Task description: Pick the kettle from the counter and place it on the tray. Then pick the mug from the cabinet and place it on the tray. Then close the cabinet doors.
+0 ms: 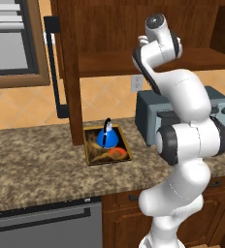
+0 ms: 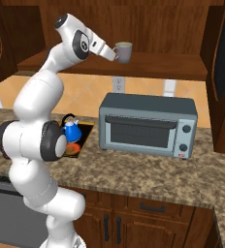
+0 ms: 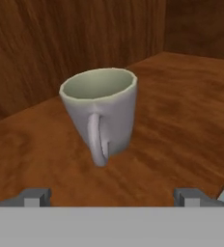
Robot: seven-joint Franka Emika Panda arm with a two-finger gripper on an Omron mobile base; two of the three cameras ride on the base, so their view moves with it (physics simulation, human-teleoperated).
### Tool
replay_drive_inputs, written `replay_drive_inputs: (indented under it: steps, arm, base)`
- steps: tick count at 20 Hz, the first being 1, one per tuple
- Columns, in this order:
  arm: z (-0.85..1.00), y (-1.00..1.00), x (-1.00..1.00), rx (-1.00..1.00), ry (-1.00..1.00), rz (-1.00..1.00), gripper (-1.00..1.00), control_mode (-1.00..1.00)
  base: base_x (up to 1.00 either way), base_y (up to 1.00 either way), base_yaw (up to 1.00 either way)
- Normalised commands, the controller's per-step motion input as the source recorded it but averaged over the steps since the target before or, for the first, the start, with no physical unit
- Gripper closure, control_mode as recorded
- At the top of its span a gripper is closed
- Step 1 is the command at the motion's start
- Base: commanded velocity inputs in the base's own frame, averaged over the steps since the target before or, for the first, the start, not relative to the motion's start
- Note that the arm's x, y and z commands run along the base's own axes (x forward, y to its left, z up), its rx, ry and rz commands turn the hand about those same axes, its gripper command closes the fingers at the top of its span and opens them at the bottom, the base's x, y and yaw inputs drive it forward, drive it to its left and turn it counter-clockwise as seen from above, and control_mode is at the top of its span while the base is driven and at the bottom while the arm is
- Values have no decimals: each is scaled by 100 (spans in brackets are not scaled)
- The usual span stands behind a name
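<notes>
Gripper [image 3: 112, 197] jaws spread wide, nothing held & nothing touched: in hand view the two finger tips [image 3: 35, 197] sit far apart at the bottom, w/ the mug [image 3: 102, 112] ahead of them and centred between, handle turned toward the camera. Mug is grey, upright, open top, standing on the wooden shelf [image 3: 181, 120] inside the cabinet [image 2: 148, 24]; in right base view the hand is up at shelf height w/ its tip just beside the mug [image 2: 123, 52], whether touching can't tell from that angle. No readable writing anywhere. Kettle [image 1: 106, 136], blue w/ black handle, already sits on the tray [image 1: 91, 154], which lies on the counter [image 1: 32, 164] near the foot of the open cabinet door [image 1: 68, 72]; door's long black bar handle [image 1: 56, 68] faces left. Counter is speckled brown-tan granite. Grey toaster oven [image 2: 147, 125] stands on it to the right of the tray, glass front, two knobs on its right side. Wall behind is tan/orange tile w/ a white outlet [image 2: 118, 84] above the oven. Below the counter: brown drawers & doors w/ black handles, plus a dark dishwasher front [image 1: 41, 225] at left. A window [image 1: 10, 38] w/ wood frame at upper left in left base view.
</notes>
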Motion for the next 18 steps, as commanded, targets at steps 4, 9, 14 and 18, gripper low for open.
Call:
replay_drive_inputs:
  steps: [4, 9, 14, 18]
  arm:
    - [0, -11, 31, 0, 1, 0, -100, -100]
    - [0, -4, 24, 0, 4, 0, -100, -100]
    - [0, -4, 28, 1, 4, 0, -100, -100]
    - [0, -7, 26, 0, 3, 0, -100, -100]
  base:
    - [0, 0, 0]
    - [0, 0, 0]
    - [0, 0, 0]
    - [0, 0, 0]
